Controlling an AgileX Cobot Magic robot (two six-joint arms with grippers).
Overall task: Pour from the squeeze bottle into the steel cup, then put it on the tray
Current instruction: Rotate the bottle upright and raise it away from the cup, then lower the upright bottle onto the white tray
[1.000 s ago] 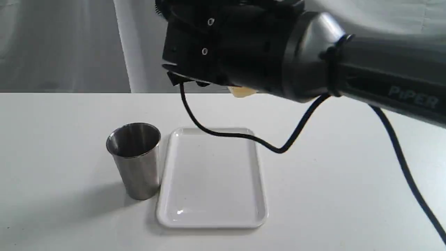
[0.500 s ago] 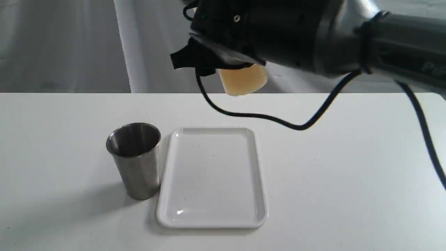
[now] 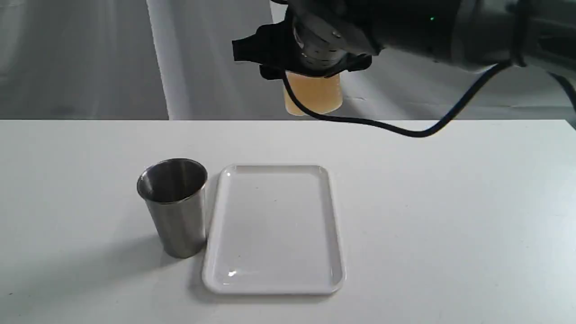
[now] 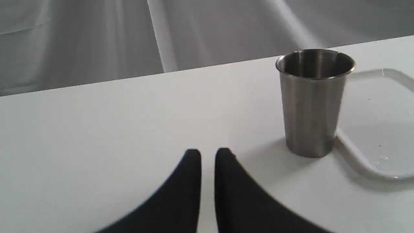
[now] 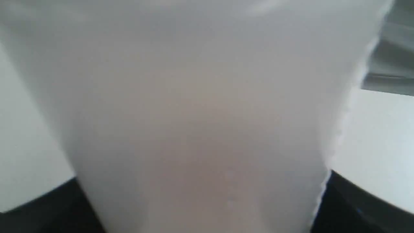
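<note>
Your right gripper (image 3: 310,67) is clamped around the squeeze bottle (image 3: 312,96) and holds it up in the air. The bottom of the bottle hangs down below the black fingers, with yellow-brown liquid inside it. You cannot see its nozzle, because the gripper hides the top. In the right wrist view the bottle's cloudy side fills almost the whole picture. A black cable (image 3: 405,130) droops from the arm, in front of the bottle. The bottle is high up, roughly over the tray (image 3: 216,252), well apart from it. The tray is white and shiny and lies flat on the table (image 3: 450,225). The steel cup (image 3: 176,211) stands upright just beside the tray's left edge; you cannot tell if they touch. Your left gripper (image 4: 208,155) is well above the table, away from the cup, its two black fingers nearly together with nothing between them. The table is white and smooth. Behind it hangs a grey-white cloth (image 3: 90,58) with soft folds.
</note>
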